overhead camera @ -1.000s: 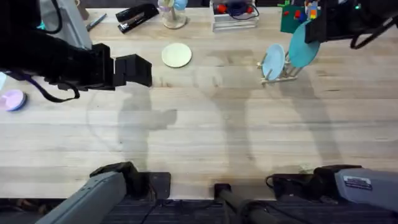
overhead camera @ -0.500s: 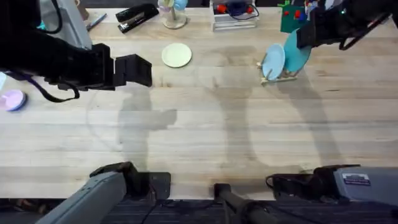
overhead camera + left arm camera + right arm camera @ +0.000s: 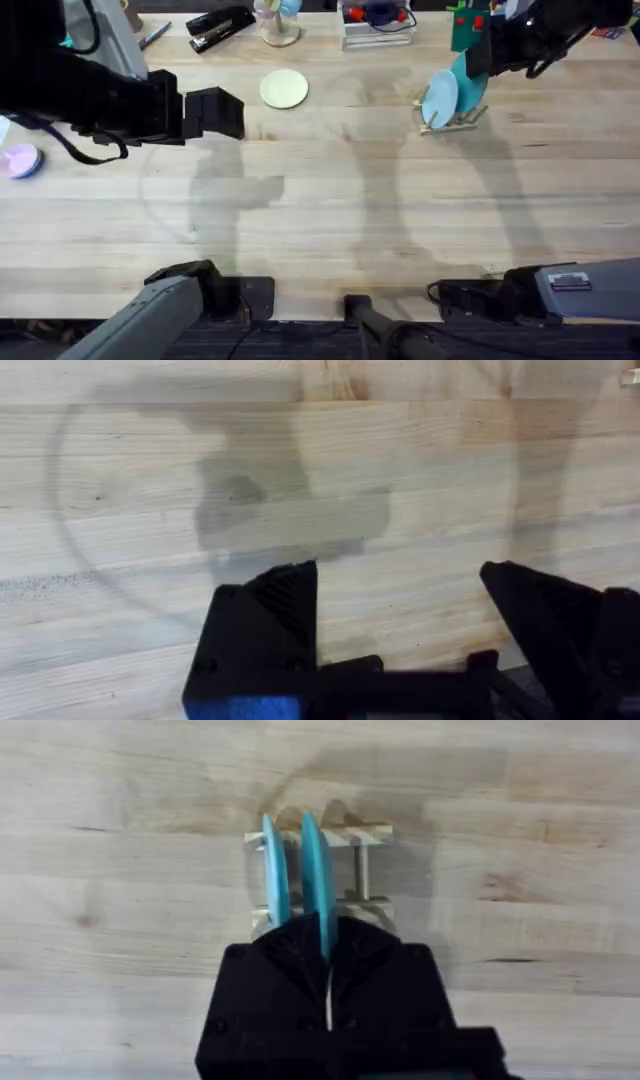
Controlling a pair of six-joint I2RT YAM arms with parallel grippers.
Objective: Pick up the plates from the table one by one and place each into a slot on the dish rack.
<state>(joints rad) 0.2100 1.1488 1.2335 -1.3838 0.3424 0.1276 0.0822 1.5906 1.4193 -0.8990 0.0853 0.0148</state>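
- Overhead view: a large table (image 3: 330,200) of pale wooden planks spreads across the scene, with the two arm bases at its near edge.
- The left arm reaches over the table's left side, and its black left end effector (image 3: 235,113) hangs above bare wood with nothing in it. In the left wrist view, the left end effector (image 3: 400,630) has its two black fingers spread wide apart over empty planks.
- The right arm stretches to the far right of the table, where the right end effector (image 3: 478,60) is above the rack. In the right wrist view, the right end effector (image 3: 328,955) is pinched closed on the edge of the teal-blue plate (image 3: 318,885).
- The dish rack (image 3: 452,118), a small light-wood frame of thin pegs, stands on the table's far right.
- The teal-blue plate (image 3: 470,82) stands on edge in the rack, gripped from above.
- A paler light-blue plate (image 3: 438,98) stands upright in the rack just beside it, on the side nearer the table's middle. The right wrist view shows the light-blue plate (image 3: 274,880) parallel to the teal one, with a narrow gap between them.
- The cream-yellow plate (image 3: 284,88) lies flat on the table, left of centre toward the far edge, well apart from the rack and the right end effector.
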